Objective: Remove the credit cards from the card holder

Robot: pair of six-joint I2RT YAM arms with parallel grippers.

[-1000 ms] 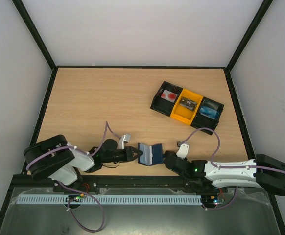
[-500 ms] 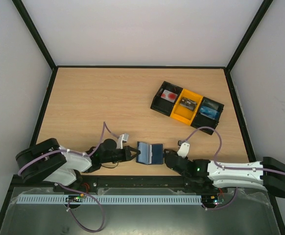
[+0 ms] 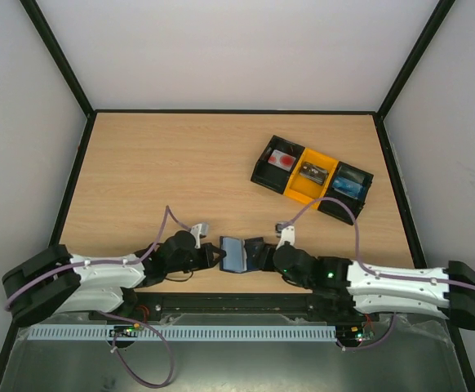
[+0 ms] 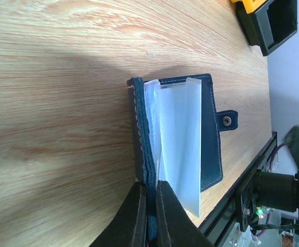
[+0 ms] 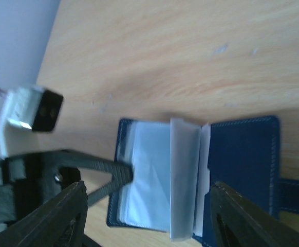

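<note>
The card holder (image 3: 239,254) lies open on the wooden surface (image 3: 156,171), close to the 6 o'clock edge in the overhead view and between the two arms. Its navy covers are spread apart; pale blue-grey sleeves (image 4: 178,134) fan up from the fold; the closing tab (image 4: 225,120), with its snap, sticks out from the cover on the right arm's side.

The left jaws come in from 9 o'clock and are clamped on the outer edge of the cover nearest them; in the left wrist view the two fingers (image 4: 133,216) press together with only the navy edge between them.

The right jaws reach in from 3 o'clock and stand wide apart; in the right wrist view one finger shows at each lower corner, with the holder lying between and beyond them; whether they touch it cannot be told.

The credit cards sit well apart from the holder, toward 2 o'clock, in the black-and-yellow tray (image 3: 259,173). The pinkish-white card (image 3: 282,160), with its red spot, lies in the black compartment at the tray's 10 o'clock end; the black card (image 3: 312,171) lies in the yellow middle compartment; the compartment at the 4 o'clock end holds something blue (image 3: 350,186), too small to make out.
</note>
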